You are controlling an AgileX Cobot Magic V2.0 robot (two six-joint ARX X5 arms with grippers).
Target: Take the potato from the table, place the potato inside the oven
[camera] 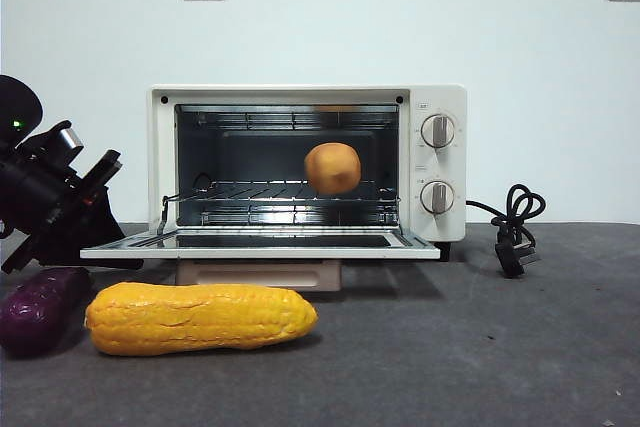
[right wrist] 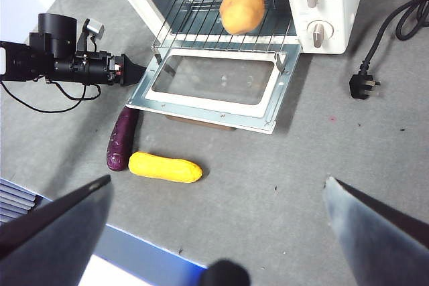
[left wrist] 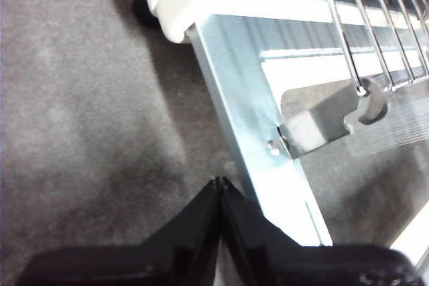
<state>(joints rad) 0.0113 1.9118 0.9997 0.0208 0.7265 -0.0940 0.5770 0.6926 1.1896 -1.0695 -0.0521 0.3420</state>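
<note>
The potato [camera: 332, 168] [right wrist: 242, 7], orange-brown and rounded, rests on the wire rack inside the cream-white oven [camera: 438, 162] [right wrist: 335, 5]. The oven's door [camera: 260, 248] [right wrist: 269, 106] lies folded down flat. My left gripper [left wrist: 220, 182] [right wrist: 137, 72] is shut with nothing in it, its tips close beside the door's left metal edge [left wrist: 248, 118], just above the table [camera: 480, 347]. High over the table in front of the oven, my right gripper [right wrist: 218, 182] hangs wide open and holds nothing.
A long yellow corn cob [camera: 200, 317] [right wrist: 165, 167] and a dark purple eggplant [camera: 40, 307] [right wrist: 122, 138] lie on the table in front of the door's left part. The oven's black cord and plug [camera: 515, 227] [right wrist: 365, 85] lie to its right.
</note>
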